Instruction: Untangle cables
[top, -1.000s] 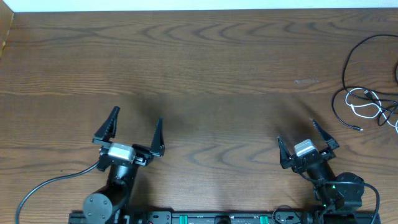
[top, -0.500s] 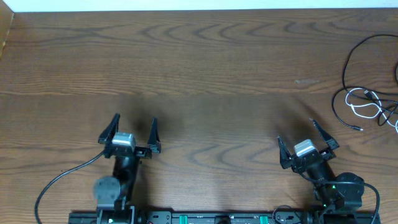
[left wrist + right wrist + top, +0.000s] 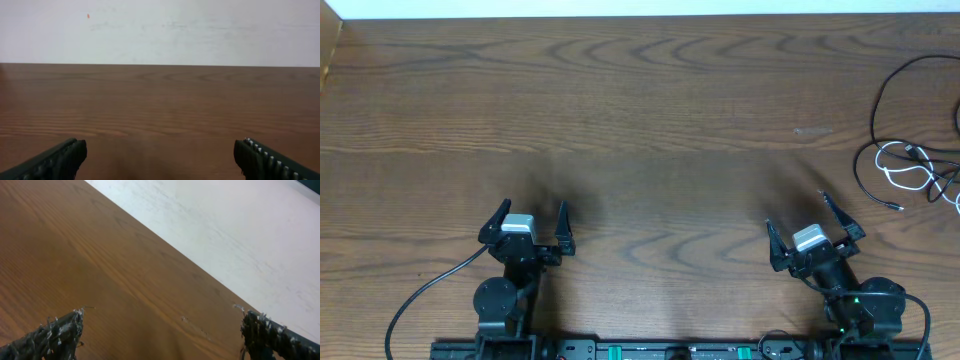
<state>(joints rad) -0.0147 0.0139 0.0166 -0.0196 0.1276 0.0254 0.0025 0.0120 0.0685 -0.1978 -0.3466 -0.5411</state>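
Observation:
A long black cable (image 3: 876, 110) loops at the table's far right edge in the overhead view, partly cut off by the frame. A shorter white cable (image 3: 903, 168) lies coiled among it. My left gripper (image 3: 531, 212) is open and empty at the front left, far from the cables. My right gripper (image 3: 797, 214) is open and empty at the front right, short of the cables. In the left wrist view the left gripper (image 3: 160, 152) has only bare wood between its fingers, and so has the right gripper (image 3: 162, 325) in the right wrist view. Neither wrist view shows a cable.
The wooden table (image 3: 640, 110) ends at a white wall along the back. The left arm's own thick black cable (image 3: 420, 295) curves along the front left. A black rail (image 3: 650, 350) runs along the front edge.
My left gripper has pulled back toward the front edge and its fingers have stayed wide open. The right arm and the cables have not moved.

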